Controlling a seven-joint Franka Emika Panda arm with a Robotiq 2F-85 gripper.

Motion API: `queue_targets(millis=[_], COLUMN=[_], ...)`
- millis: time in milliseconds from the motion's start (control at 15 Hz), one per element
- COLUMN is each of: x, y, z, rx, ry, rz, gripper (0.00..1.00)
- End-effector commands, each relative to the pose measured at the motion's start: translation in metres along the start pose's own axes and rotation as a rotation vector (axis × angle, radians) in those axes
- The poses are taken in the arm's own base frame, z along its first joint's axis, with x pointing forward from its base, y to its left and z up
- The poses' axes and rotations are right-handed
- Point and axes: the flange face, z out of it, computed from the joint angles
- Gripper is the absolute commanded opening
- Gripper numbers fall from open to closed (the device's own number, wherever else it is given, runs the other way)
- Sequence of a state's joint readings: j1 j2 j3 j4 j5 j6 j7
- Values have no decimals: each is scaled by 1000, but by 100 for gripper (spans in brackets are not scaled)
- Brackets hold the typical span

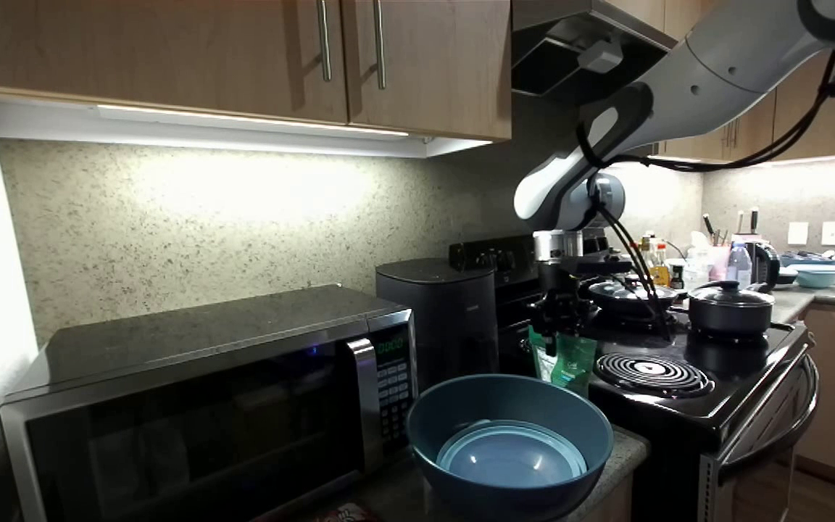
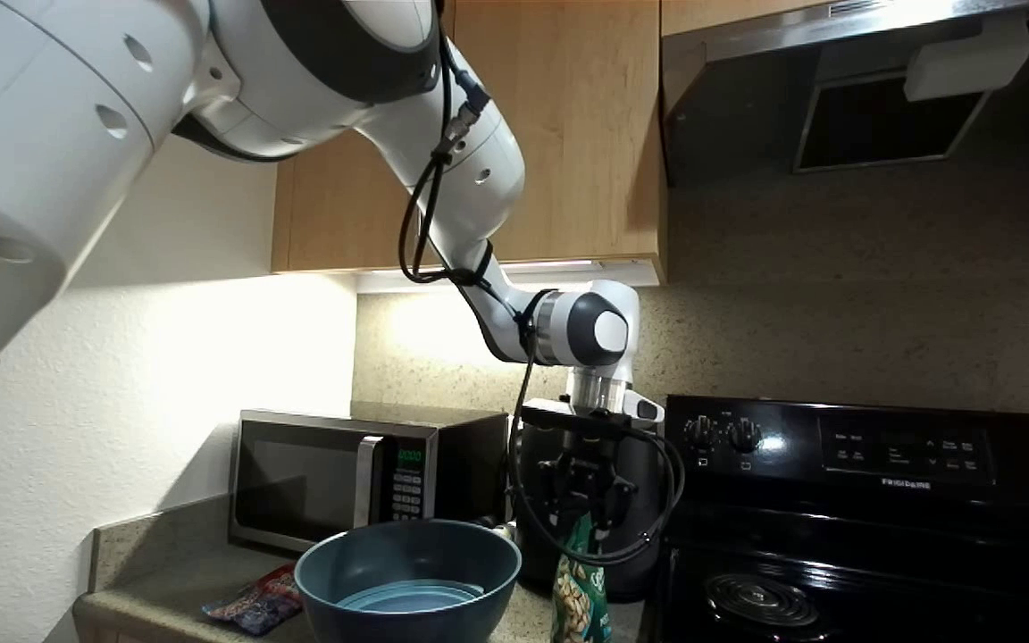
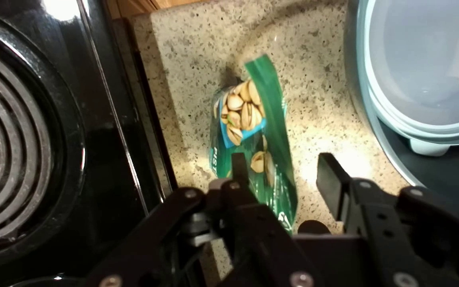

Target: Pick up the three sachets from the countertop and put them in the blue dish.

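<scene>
The Robotiq gripper (image 3: 283,167) hovers with its jaws spread on either side of the top seal of the green pistachio pouch (image 3: 257,143). The pouch is upright above the speckled countertop (image 3: 197,44), between the black Frigidaire range (image 2: 907,464) and the large dark-blue bowl (image 1: 512,399); its base is cut off in an exterior view. In the wrist view, the jaw on the range side overlaps the pouch (whether it touches, I cannot tell), while the jaw on the bowl side stands apart from it, countertop showing between.

Inside the bowl sits a round pale-blue container (image 3: 424,67) with a tab at its rim. Across the bowl from the pouch, a red sachet (image 2: 264,598) (dark toward one end) lies flat on the countertop, just beside the bowl. The silver-framed microwave (image 2: 327,482) stands behind them, its display lit green.
</scene>
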State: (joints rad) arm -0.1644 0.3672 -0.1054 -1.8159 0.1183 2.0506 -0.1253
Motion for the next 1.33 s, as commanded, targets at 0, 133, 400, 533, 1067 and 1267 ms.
queue_targets(millis=[0,133,400,533,1067,1267], x=[0,0,-2,-6,-41,-61], y=[1,1,1,-4,-60,-90], z=[3,2,-5,-15,-120,-165], rx=[-2,5,2,-3,-77,-153], ry=[-13,-11,-2,6,198,275], rz=[-14,-5,14,21,-61,-117], gripper=[18,4,0,0,0,0])
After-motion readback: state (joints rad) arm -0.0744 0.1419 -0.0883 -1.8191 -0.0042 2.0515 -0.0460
